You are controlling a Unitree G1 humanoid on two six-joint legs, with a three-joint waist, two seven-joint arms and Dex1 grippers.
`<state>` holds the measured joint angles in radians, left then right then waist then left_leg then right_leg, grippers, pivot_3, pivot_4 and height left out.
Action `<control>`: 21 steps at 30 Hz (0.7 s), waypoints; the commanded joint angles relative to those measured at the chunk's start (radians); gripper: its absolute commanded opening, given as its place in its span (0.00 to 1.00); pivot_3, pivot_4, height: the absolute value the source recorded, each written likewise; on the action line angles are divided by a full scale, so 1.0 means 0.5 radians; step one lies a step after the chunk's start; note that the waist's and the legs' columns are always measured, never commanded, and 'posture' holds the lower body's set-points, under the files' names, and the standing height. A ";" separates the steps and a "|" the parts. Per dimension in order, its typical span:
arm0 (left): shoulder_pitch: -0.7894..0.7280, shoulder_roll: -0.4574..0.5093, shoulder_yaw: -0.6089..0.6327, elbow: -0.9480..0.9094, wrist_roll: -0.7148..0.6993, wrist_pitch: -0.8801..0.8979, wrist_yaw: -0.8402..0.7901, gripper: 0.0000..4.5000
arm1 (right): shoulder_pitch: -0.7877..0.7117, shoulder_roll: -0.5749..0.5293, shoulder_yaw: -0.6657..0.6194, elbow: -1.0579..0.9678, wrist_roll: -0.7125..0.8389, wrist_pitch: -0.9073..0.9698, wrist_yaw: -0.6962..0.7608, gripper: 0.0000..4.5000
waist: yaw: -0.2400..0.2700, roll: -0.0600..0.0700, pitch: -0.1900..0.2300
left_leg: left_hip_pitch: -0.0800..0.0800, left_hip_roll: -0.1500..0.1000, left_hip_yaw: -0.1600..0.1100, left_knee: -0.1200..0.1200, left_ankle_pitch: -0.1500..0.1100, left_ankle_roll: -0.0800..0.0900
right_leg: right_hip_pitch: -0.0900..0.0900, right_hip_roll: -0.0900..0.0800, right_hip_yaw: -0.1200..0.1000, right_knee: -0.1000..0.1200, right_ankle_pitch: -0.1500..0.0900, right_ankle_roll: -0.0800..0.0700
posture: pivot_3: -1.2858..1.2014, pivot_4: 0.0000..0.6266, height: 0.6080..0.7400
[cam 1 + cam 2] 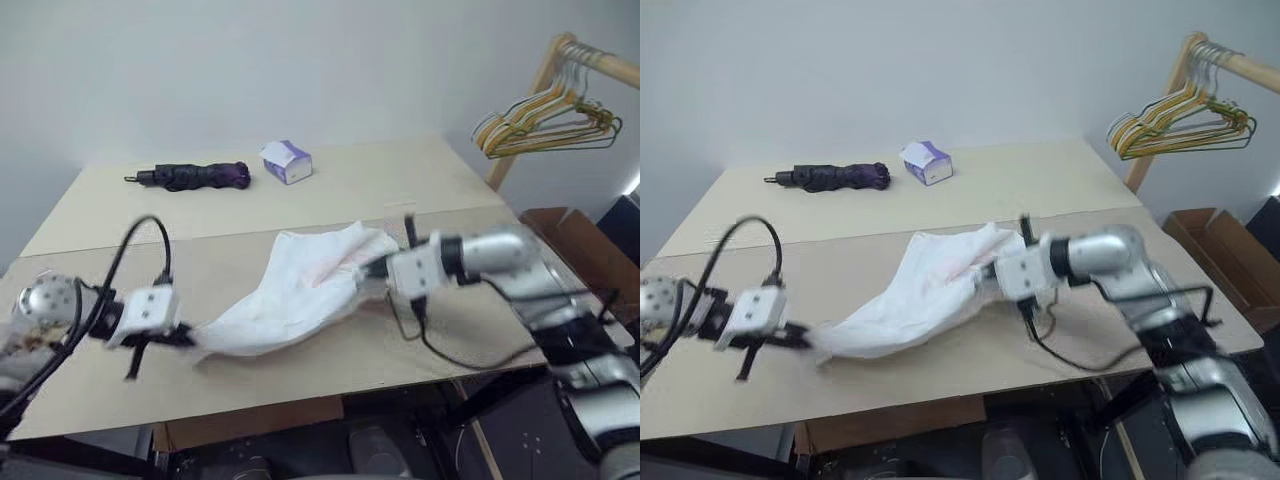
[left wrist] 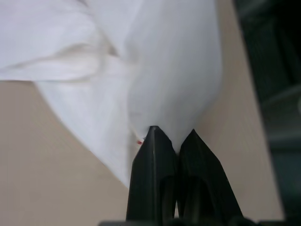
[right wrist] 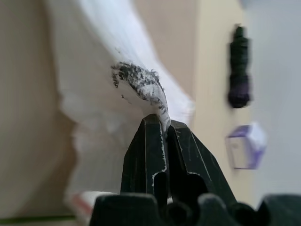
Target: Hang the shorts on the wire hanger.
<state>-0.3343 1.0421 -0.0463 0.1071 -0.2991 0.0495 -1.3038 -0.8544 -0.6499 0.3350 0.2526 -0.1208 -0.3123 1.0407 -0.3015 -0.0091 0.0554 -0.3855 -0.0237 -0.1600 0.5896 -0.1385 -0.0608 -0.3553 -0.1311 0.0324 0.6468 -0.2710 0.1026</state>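
Observation:
The white, wrinkled shorts [image 1: 290, 298] hang stretched between my two grippers, sagging toward the table [image 1: 400, 180]. My left gripper [image 1: 190, 338] is shut on the lower left end of the fabric; in the left wrist view its fingers [image 2: 153, 150] pinch a hem with a small red mark. My right gripper [image 1: 365, 268] is shut on the upper right end, and the right wrist view shows a fold with a dark smudged patch [image 3: 138, 82] clamped between its closed jaws. The wire hanger is partly visible on the table beneath my right gripper.
A folded dark umbrella [image 1: 195, 177] and a small white-and-purple box [image 1: 287, 161] lie at the table's far side. A bunch of yellow and green hangers [image 1: 545, 125] hangs on a wooden rack at the right. A cardboard box [image 1: 585, 250] stands beside the table's right edge.

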 commanded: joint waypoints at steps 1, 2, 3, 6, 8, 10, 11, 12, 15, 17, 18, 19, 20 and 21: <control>-0.684 -0.138 0.109 0.655 0.271 -0.071 0.564 0.01 | -0.614 0.207 0.010 0.798 -0.449 -0.161 -0.830 0.00 | 0.018 0.000 0.007 | 0.002 -0.001 0.000 0.001 0.000 0.000 | 0.003 0.000 0.000 0.001 0.000 0.000 | 0.45 0.00 1.00; -0.924 -0.182 0.094 0.900 0.389 -0.126 0.768 0.01 | -0.808 0.270 0.055 1.047 -0.616 -0.191 -1.187 0.00 | 0.021 0.000 0.009 | 0.002 -0.004 -0.003 0.002 0.002 -0.001 | 0.001 0.000 0.000 0.003 0.001 0.002 | 0.45 0.00 1.00; -1.150 -0.211 0.068 1.120 0.512 -0.167 0.991 0.01 | -0.979 0.313 0.133 1.250 -0.810 -0.206 -1.602 0.00 | 0.021 0.000 0.009 | -0.004 -0.004 -0.008 -0.003 0.007 -0.006 | -0.010 0.001 0.000 0.002 0.004 0.003 | 0.45 0.00 1.00; -1.620 -0.276 0.018 1.600 0.801 -0.423 1.637 0.01 | -1.281 0.425 0.221 1.631 -1.055 -0.271 -2.421 0.00 | 0.026 0.000 0.008 | -0.012 -0.006 -0.011 -0.015 0.009 -0.008 | -0.026 0.001 0.003 0.002 0.003 0.001 | 0.46 0.00 1.00; -1.868 -0.289 -0.001 1.801 0.987 -0.625 2.178 0.01 | -1.384 0.467 0.205 1.751 -1.104 -0.328 -2.844 0.00 | 0.030 -0.001 0.008 | -0.009 -0.006 -0.007 -0.028 0.008 -0.009 | -0.029 -0.001 0.007 0.001 0.001 0.003 | 0.46 0.00 1.00; -2.014 -0.278 -0.008 1.904 1.090 -0.787 2.483 0.01 | -1.413 0.476 0.188 1.803 -1.117 -0.425 -3.086 0.00 | 0.034 -0.001 0.008 | -0.013 -0.006 -0.006 -0.034 0.008 -0.008 | -0.036 -0.001 0.009 0.001 -0.001 0.005 | 0.46 0.00 1.00; -2.031 -0.270 -0.005 1.924 1.106 -0.901 2.516 0.01 | -1.401 0.467 0.192 1.816 -1.127 -0.495 -3.153 0.00 | 0.036 -0.001 0.008 | -0.018 -0.006 -0.005 -0.034 0.008 -0.008 | -0.042 -0.001 0.011 0.002 -0.001 0.005 | 0.46 0.00 1.00; -2.020 -0.264 -0.003 1.929 1.101 -1.008 2.473 0.01 | -1.377 0.457 0.195 1.826 -1.130 -0.570 -3.173 0.00 | 0.040 -0.001 0.008 | -0.027 -0.007 -0.002 -0.034 0.008 -0.008 | -0.053 -0.002 0.013 0.004 0.000 0.003 | 0.46 0.00 1.00; -1.859 -0.235 -0.022 1.881 1.069 -1.254 2.230 0.01 | -1.255 0.424 0.233 1.857 -1.135 -0.763 -3.082 0.00 | 0.041 -0.001 0.008 | -0.036 -0.011 0.005 -0.032 0.008 -0.008 | -0.062 -0.007 0.019 0.005 0.004 -0.003 | 0.46 0.00 1.00; -1.645 -0.225 -0.006 1.776 0.945 -1.407 1.937 0.01 | -1.130 0.383 0.273 1.843 -1.153 -0.900 -3.011 0.00 | 0.041 0.000 0.007 | -0.035 -0.017 0.007 -0.032 0.008 -0.008 | -0.060 -0.012 0.019 0.006 0.002 0.001 | 0.46 0.00 1.00; -1.508 -0.227 0.017 1.687 0.839 -1.417 1.746 0.01 | -1.055 0.360 0.292 1.829 -1.152 -0.987 -2.943 0.00 | 0.041 0.000 0.007 | -0.032 -0.019 0.008 -0.031 0.009 -0.008 | -0.057 -0.014 0.020 0.006 0.000 0.004 | 0.46 0.00 1.00; -1.357 -0.227 0.042 1.566 0.707 -1.433 1.552 0.01 | -0.984 0.334 0.313 1.803 -1.164 -1.064 -2.901 0.00 | 0.040 0.000 0.007 | -0.028 -0.019 0.009 -0.030 0.009 -0.008 | -0.051 -0.015 0.020 0.006 -0.001 0.006 | 0.46 0.00 1.00; -1.234 -0.227 0.065 1.462 0.602 -1.430 1.407 0.01 | -0.929 0.316 0.326 1.783 -1.170 -1.113 -2.875 0.00 | 0.038 0.000 0.007 | -0.025 -0.019 0.009 -0.028 0.010 -0.007 | -0.046 -0.015 0.019 0.007 0.000 0.006 | 0.46 0.00 1.00; -1.085 -0.215 0.080 1.330 0.495 -1.367 1.249 0.01 | -0.859 0.305 0.325 1.772 -1.140 -1.176 -2.800 0.00 | 0.032 0.000 0.007 | -0.025 -0.019 0.008 -0.028 0.012 -0.006 | -0.045 -0.014 0.019 0.006 0.002 0.006 | 0.46 0.00 1.00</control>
<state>-0.8963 0.9138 -0.0462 0.8768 0.0512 -0.6423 -0.5608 -1.2829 -0.4804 0.5046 1.1680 -0.7087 -0.8452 -0.3947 -0.2854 -0.0090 0.0591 -0.3981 -0.0333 -0.1560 0.5760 -0.1312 -0.0635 -0.3778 -0.1383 0.0420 0.6497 -0.2690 0.1056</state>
